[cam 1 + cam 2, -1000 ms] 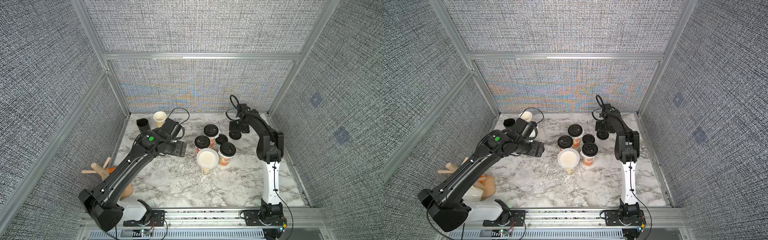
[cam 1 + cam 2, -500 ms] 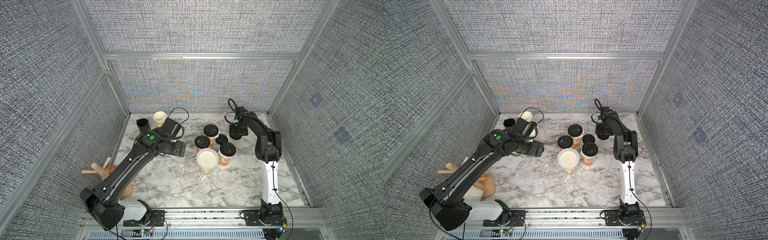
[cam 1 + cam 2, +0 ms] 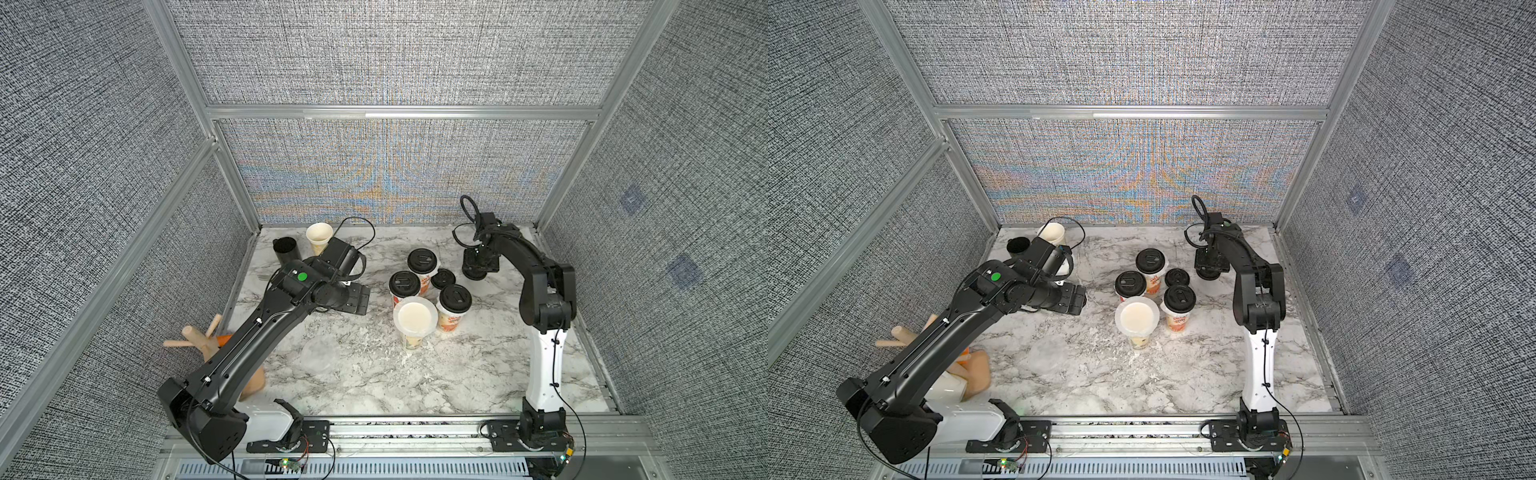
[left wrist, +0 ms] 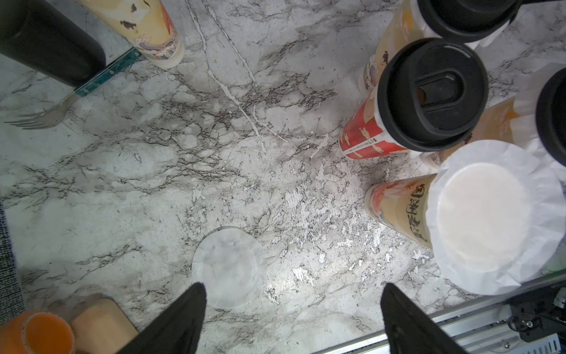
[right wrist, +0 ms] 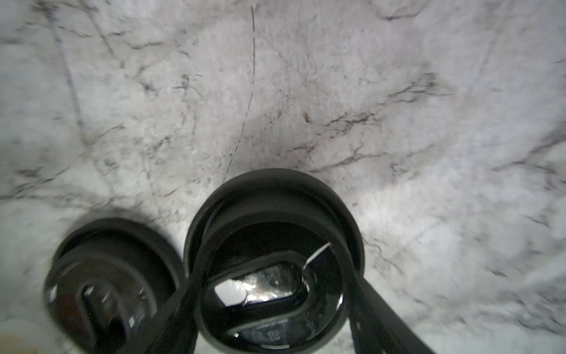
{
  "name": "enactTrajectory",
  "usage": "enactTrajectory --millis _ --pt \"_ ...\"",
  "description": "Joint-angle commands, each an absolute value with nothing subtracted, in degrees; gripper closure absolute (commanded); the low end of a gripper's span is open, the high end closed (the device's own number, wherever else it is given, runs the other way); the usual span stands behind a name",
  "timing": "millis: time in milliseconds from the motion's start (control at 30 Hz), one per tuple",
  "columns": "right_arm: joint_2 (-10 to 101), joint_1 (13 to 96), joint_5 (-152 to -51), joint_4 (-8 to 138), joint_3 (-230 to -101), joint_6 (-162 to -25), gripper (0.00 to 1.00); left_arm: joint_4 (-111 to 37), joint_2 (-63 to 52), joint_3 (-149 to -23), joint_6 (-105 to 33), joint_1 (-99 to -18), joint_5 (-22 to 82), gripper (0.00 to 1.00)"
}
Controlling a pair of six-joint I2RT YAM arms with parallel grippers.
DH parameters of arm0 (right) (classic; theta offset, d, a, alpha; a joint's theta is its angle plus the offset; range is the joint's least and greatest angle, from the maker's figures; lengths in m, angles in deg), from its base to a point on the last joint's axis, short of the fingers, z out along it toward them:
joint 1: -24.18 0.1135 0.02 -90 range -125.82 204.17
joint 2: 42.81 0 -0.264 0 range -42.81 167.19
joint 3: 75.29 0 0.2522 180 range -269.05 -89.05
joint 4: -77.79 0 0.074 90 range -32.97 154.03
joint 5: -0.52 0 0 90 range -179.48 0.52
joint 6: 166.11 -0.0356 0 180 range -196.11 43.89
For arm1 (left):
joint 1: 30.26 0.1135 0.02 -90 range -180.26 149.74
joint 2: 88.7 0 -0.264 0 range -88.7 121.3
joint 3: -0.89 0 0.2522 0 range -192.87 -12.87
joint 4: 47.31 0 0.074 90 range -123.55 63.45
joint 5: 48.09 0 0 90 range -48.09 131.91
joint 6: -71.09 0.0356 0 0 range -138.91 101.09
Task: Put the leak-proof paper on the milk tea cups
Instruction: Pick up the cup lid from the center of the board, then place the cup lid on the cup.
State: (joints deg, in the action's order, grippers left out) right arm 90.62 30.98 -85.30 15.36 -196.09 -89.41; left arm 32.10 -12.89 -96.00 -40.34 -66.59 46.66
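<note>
Step, we judge: picking up a loose black lid with the right tool. We count five milk tea cups: three lidded, one papered. One loose leak-proof paper, lower centre on the tabletop. The left tool: released, near it; next, pinch its edge. The right tool straddles one of two loose black lids; grip we cannot tell.

Count: 5 milk tea cups: 3 lidded, 1 paper-covered, 1 open. 5 black lids, 2 of them loose. 2 sheets of leak-proof paper clearly visible. 1 black mug, 1 fork.
</note>
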Motion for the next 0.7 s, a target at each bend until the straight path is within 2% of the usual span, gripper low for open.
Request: enactTrajectory --millis 0,200,333,533,667 --pt "82.4 31.8 -84.7 17.0 -191.8 -88.7 0.28 30.0 -13.4 -95.3 -40.7 -66.2 45.9 0.09" --pt "61.6 36.9 -82.1 13.4 -182.2 -86.9 0.28 27.2 -14.6 -92.2 -40.9 -65.5 43.8 0.09" --pt "52.9 46.1 -80.6 7.0 -180.9 -86.2 0.29 25.7 -15.1 -90.6 -40.7 -64.6 42.2 0.10" --pt "51.8 61.2 -80.8 0.9 -184.3 -88.8 0.29 24.4 -15.8 -89.5 -40.4 -63.7 40.7 0.10" --pt "54.5 66.9 -82.7 0.0 -185.5 -89.5 0.29 24.1 -16.7 -88.7 -40.2 -63.4 40.2 0.10"
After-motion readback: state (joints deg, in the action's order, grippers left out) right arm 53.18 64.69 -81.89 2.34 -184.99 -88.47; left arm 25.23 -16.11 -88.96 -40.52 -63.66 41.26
